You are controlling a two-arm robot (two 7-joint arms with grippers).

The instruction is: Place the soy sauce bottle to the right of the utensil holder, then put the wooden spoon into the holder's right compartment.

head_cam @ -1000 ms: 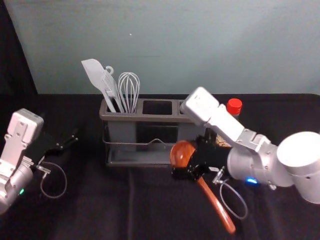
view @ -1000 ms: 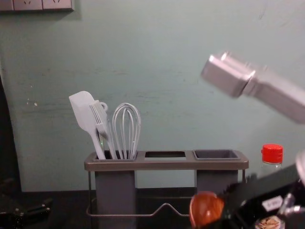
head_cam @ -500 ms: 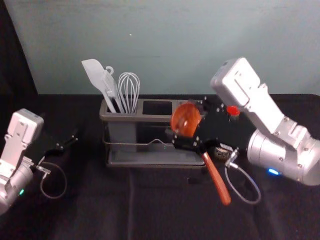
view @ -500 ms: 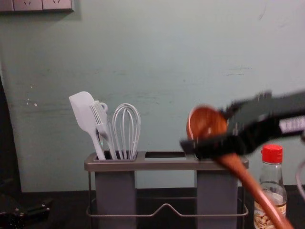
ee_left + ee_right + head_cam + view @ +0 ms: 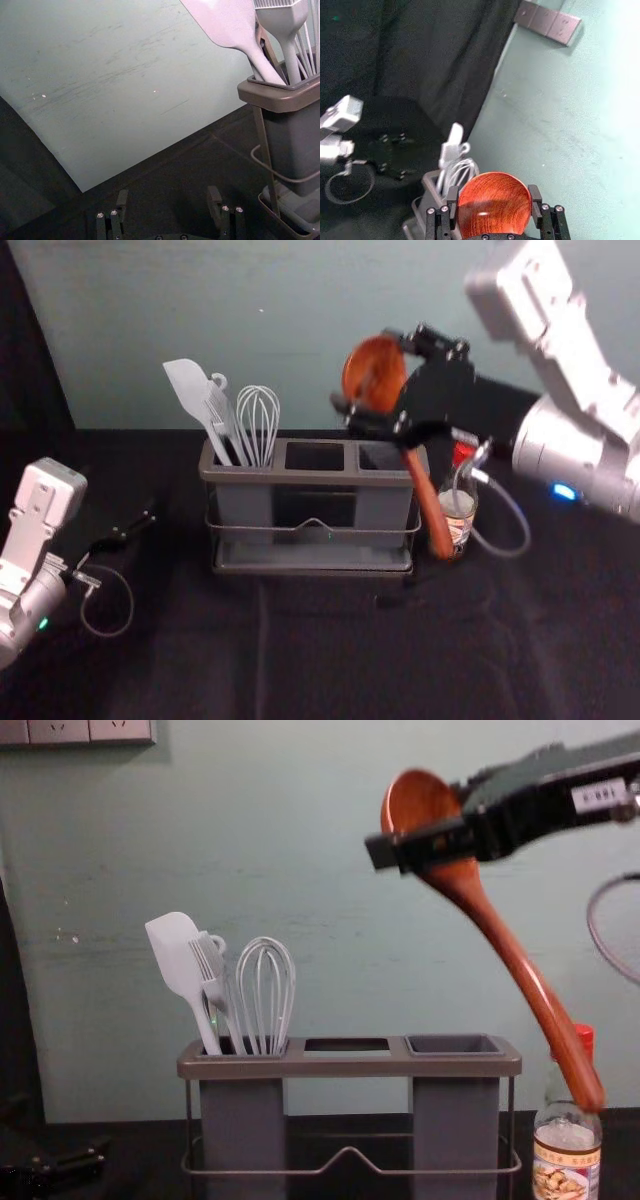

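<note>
My right gripper [image 5: 370, 375], in the right wrist view [image 5: 494, 202], is shut on the wooden spoon [image 5: 428, 502] at its bowl. In the chest view the spoon [image 5: 515, 965] hangs above the right part of the utensil holder [image 5: 350, 1066], tilted, its handle running down and rightward across the bottle's cap. The soy sauce bottle [image 5: 567, 1165] stands upright to the right of the holder, partly behind the handle in the head view. The holder's right compartment [image 5: 380, 457] holds no utensil. My left gripper [image 5: 135, 530] stays parked left of the holder, open in its wrist view [image 5: 168, 197].
A white spatula [image 5: 180, 960], a brush and a whisk [image 5: 266, 995] stand in the holder's left compartment. A green wall [image 5: 330, 330] rises behind the dark-covered table [image 5: 310, 650]. A cable loop hangs from the right arm near the bottle.
My right gripper has risen with the spoon, from low in front of the holder's right side to well above its rim. The bottle has come into fuller view. The left arm has stayed still.
</note>
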